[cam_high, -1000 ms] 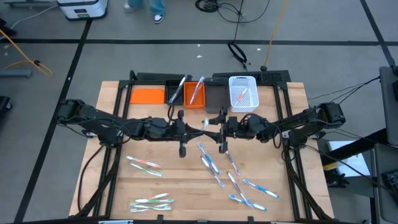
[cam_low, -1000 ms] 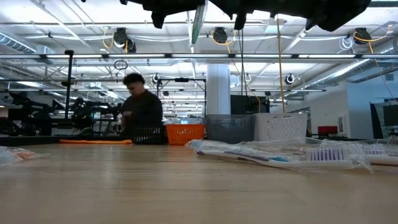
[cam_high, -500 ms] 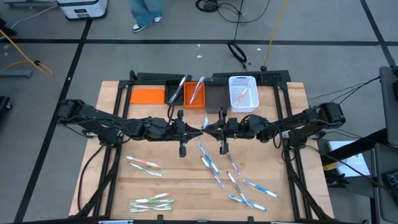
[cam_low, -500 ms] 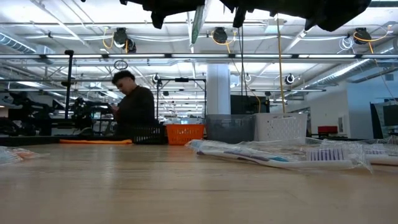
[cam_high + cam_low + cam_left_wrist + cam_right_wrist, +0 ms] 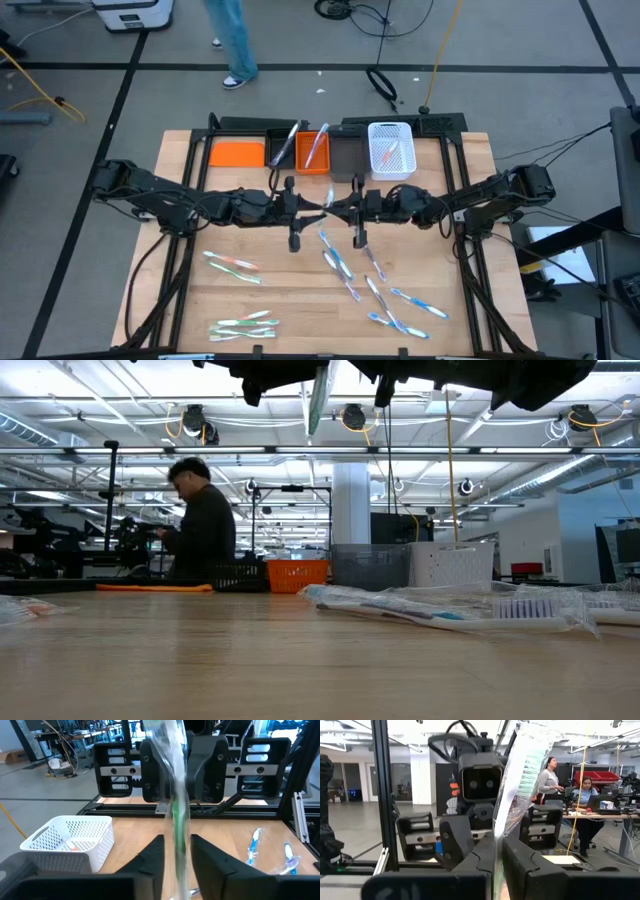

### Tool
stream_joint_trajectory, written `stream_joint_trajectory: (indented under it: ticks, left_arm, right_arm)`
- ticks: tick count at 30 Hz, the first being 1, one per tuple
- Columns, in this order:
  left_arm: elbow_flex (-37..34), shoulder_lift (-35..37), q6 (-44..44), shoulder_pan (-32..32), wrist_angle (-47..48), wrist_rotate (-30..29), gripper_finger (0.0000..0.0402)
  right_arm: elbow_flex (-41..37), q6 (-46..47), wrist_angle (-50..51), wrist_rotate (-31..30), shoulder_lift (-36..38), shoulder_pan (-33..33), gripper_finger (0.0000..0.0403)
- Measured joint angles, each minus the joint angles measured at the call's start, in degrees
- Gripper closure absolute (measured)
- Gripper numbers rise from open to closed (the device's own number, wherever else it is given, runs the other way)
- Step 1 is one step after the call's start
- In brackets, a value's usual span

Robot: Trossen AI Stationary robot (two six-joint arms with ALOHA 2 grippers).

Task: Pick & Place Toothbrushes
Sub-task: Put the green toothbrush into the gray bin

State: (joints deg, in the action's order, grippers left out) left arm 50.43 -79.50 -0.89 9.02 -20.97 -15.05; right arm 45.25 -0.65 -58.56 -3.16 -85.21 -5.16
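Observation:
A toothbrush [image 5: 177,820] in a clear wrapper with green accents stands about upright in the air over the table's middle, where my two grippers meet. It shows in the low view as a pale strip [image 5: 318,395] at the top. My right gripper [image 5: 498,857] is shut on it. My left gripper [image 5: 177,857] faces it from the table's left, open, one finger on either side of the toothbrush with a narrow gap. More toothbrushes lie flat on the table: blue ones [image 5: 340,262] right of the middle, green and pink ones [image 5: 232,266] on the left. My right gripper pinches the wrapped toothbrush's handle [image 5: 499,837] between its two fingers, below the green bristle head [image 5: 535,760]. The fingers come about level from the table's right and lie across the handle. The toothbrush stands roughly upright, head up, lifted clear of the table.
Along the far edge stand an orange flat piece [image 5: 237,153], a black bin [image 5: 283,150], an orange bin [image 5: 314,150], a dark grey bin [image 5: 346,157] and a white basket [image 5: 390,150], some holding toothbrushes. A person [image 5: 200,520] walks beyond the table.
Both arms have stayed where they were, with the toothbrush upright between them. My right gripper has shut on the toothbrush. The person beyond the table has walked toward the left.

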Motion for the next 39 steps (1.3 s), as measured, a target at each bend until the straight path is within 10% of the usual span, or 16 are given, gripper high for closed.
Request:
stream_joint_trajectory:
  ticks: [15,39]
  left_arm:
    - [0.0,0.0,2.7,0.0,4.7,-4.0,0.0179]
    - [0.0,0.0,4.2,0.0,12.5,-10.5,0.0172]
  right_arm:
    - [0.0,3.3,4.1,0.5,0.0,6.9,0.0395]
    - [0.0,9.3,12.4,-16.6,0.0,20.2,0.0395]
